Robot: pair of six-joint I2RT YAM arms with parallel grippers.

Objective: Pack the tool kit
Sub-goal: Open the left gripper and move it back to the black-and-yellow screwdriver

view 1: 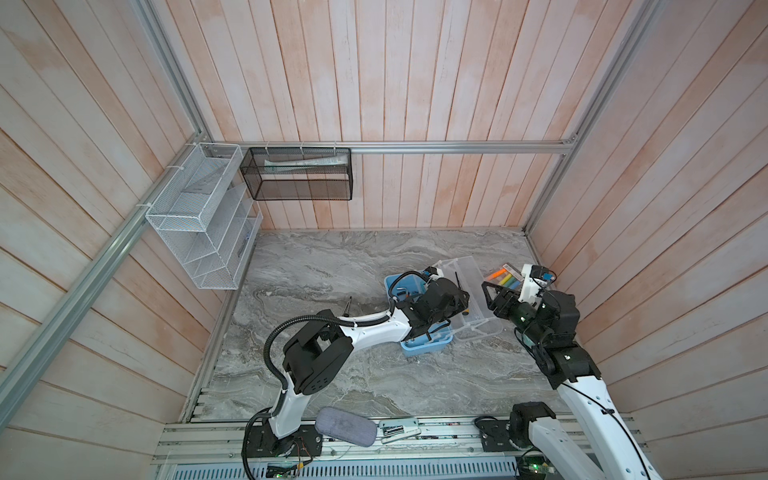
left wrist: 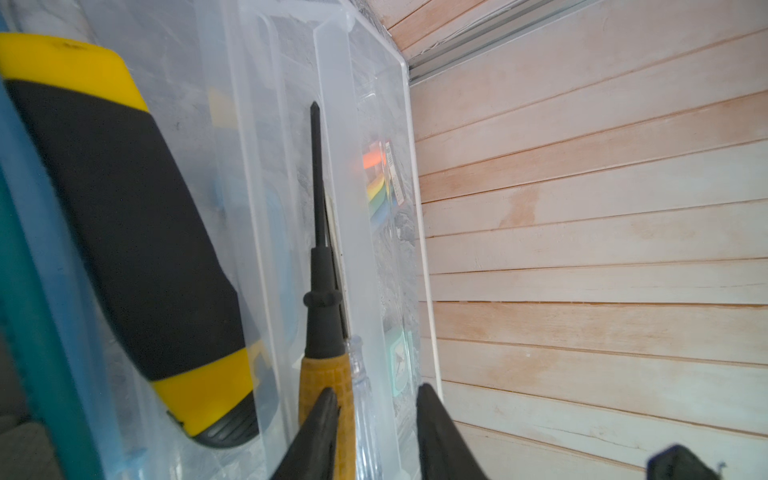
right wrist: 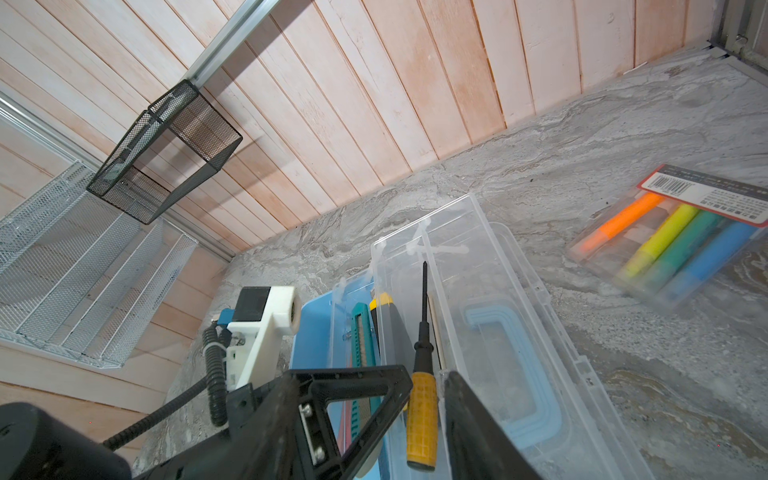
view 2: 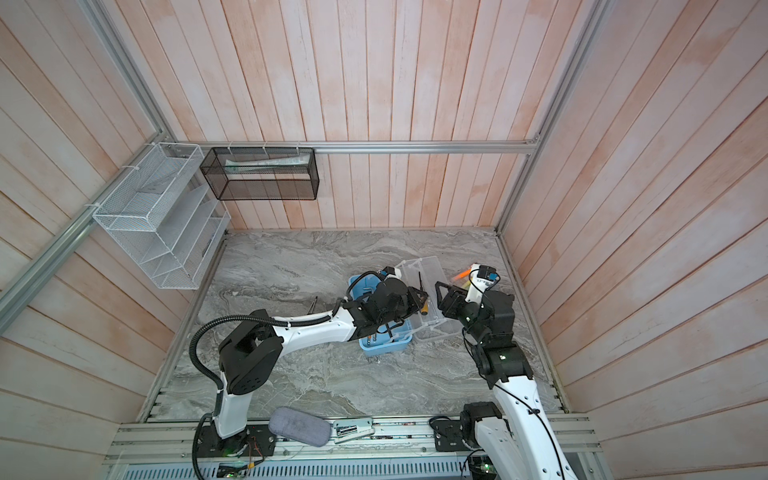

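The tool kit's light-blue box (view 1: 424,347) stands open, its clear lid (view 1: 478,270) folded out to the right. A yellow-handled screwdriver (right wrist: 422,415) lies in the lid (right wrist: 498,291) along a ridge. The yellow-black utility knife (left wrist: 124,228) rests beside it behind clear plastic. My left gripper (left wrist: 376,415) is open over the lid. In its wrist view one finger covers part of the screwdriver handle and the ridge shows between the jaws. My right gripper (right wrist: 372,378) is part open well above the lid, with the handle and a left finger showing between its jaws. In both top views the two grippers (view 1: 496,297) (view 2: 417,297) nearly meet.
A pack of coloured markers (right wrist: 673,245) lies on the marble right of the lid. A thin dark tool (view 1: 348,305) lies left of the box. A grey pouch (view 1: 345,426) and a white device (view 1: 399,430) sit on the front rail. Wire racks (view 1: 199,216) hang at the back left.
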